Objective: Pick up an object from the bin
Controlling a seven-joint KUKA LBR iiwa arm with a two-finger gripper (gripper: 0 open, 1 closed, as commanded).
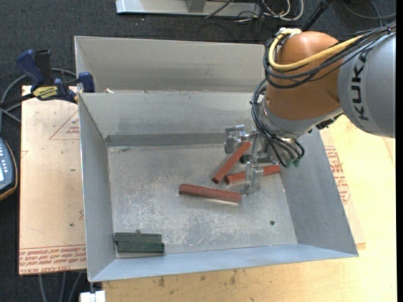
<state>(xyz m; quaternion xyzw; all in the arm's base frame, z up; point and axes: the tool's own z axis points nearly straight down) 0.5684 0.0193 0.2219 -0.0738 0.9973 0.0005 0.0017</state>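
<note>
Grey metal bin (94, 168), few things in it. Long red-brown stick (210, 194) lies flat on the floor near the middle. The gripper (245, 160) hangs low just above and right of that stick, jaws apart and gripping nothing. One finger (254, 182) is at the stick's right end; contact cannot be told. Between the fingers lie a slanted red-brown stick (227, 165) and a shorter red-brown stick (236, 177), both just above the long stick. A dark green block (138, 244) sits well apart, below and left of it.
</note>
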